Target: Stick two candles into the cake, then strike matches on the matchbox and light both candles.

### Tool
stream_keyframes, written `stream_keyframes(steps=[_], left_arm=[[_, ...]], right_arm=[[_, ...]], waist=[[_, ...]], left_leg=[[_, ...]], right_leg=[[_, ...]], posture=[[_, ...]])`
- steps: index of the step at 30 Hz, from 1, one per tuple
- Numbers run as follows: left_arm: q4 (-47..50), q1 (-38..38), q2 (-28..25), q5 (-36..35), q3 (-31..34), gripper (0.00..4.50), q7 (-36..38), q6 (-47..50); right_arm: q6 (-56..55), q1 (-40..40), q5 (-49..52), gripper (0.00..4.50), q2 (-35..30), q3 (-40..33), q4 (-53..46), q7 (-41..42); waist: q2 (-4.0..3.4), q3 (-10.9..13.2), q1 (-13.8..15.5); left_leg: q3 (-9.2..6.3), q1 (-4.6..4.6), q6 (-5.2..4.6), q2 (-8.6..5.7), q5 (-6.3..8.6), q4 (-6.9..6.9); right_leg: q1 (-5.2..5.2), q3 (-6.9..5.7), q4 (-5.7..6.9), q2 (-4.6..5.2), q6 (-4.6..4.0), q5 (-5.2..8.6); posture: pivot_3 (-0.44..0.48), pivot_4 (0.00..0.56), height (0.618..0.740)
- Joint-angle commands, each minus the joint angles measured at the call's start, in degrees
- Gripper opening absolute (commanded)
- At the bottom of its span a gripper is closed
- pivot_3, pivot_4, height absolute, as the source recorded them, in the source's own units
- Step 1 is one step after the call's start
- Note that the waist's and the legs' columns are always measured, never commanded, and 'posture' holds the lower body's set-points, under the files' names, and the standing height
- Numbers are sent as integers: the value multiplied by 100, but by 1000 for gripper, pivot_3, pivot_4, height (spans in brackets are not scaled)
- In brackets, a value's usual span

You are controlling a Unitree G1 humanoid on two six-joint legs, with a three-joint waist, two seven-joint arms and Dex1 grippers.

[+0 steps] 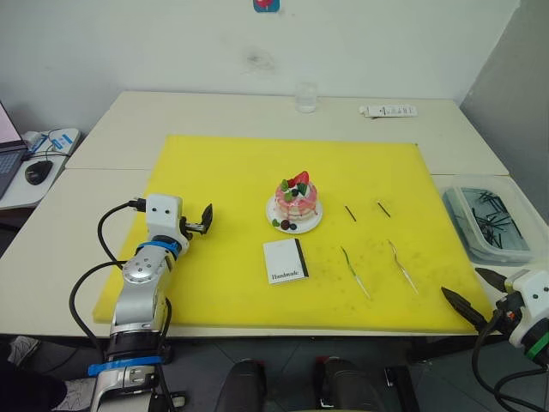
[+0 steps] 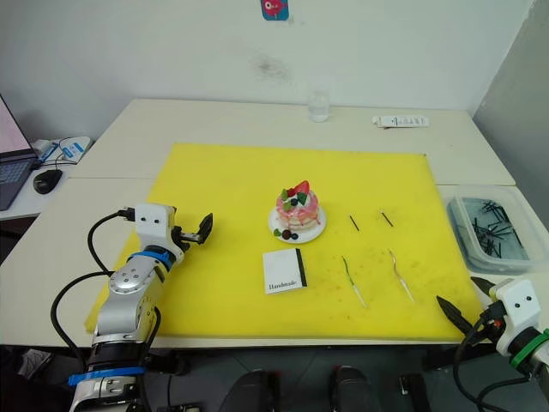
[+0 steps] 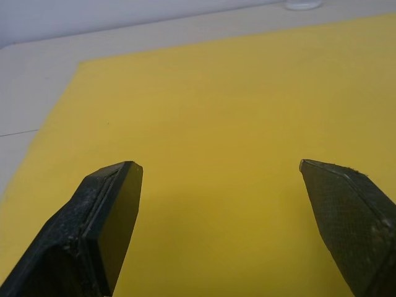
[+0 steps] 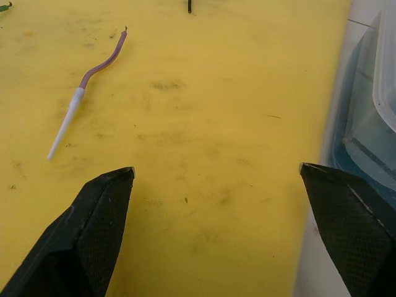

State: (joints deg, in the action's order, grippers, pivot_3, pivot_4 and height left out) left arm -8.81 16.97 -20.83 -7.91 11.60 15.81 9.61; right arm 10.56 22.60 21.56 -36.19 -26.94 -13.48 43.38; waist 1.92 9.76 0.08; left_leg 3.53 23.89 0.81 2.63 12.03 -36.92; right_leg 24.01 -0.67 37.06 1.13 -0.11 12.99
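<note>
Left gripper (image 1: 206, 219) hovers over the yellow mat's (image 1: 223, 180) left side, fingers apart, empty. Right gripper (image 1: 474, 294) at the mat's near right corner, fingers apart, empty. Cake (image 1: 298, 199) mid-mat; matchbox (image 1: 285, 260) just before it; thin wavy candles (image 1: 355, 272) lie flat to its right.
</note>
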Motion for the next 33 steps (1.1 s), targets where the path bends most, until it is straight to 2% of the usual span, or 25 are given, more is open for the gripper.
stream_keyframes(steps=[1, 10, 16, 21, 27, 33], left_arm=[[285, 49, -126, 77, -47, 4500, 10, 61], [623, 6, 13, -156, 39, 4500, -5, 283], [882, -110, 12, -381, 57, 4500, 228, 344], [1575, -401, -121, -1058, 23, 4500, 943, 588], [2911, -779, -831, -1725, -582, 4500, 2185, 1378], [3763, -498, -1271, -2335, -1362, 4500, 3159, 1967]], right_arm=[[-2, 17, 102, 4461, -62, -199, -209, -6], [26, -7, 158, 4461, -220, -279, -157, 159], [326, 95, 398, 4461, -219, -320, -520, 224], [965, 226, 894, 4461, -102, -330, -1328, -47], [998, 453, 720, 4461, 160, -37, -1685, -281], [832, 460, 395, 4461, 452, 436, -1645, -509]], waist=[[0, 0, 0], [0, 0, 0], [0, 0, -1], [0, 0, -4], [-1, 0, -1], [-2, -1, -6]], left_leg=[[0, 0, 0, 0, 0, 0], [1, -1, 0, 0, 0, 0], [-2, 0, 0, 1, 0, 0], [-3, 0, 0, 4, 0, 0], [-8, 1, 1, 4, 0, 1], [-6, 0, 1, -1, 0, -3]], right_leg=[[0, 0, 0, 0, 0, 0], [0, 0, 1, 0, 0, 0], [0, 2, 1, -1, 0, 0], [0, 4, 2, 0, -1, 0], [0, 2, 0, 0, -7, 4], [0, 6, -2, 6, -7, 5]], posture=[[0, 150, 740], [0, 150, 740], [0, 150, 740], [0, 150, 740], [0, 150, 740], [0, 150, 740]])
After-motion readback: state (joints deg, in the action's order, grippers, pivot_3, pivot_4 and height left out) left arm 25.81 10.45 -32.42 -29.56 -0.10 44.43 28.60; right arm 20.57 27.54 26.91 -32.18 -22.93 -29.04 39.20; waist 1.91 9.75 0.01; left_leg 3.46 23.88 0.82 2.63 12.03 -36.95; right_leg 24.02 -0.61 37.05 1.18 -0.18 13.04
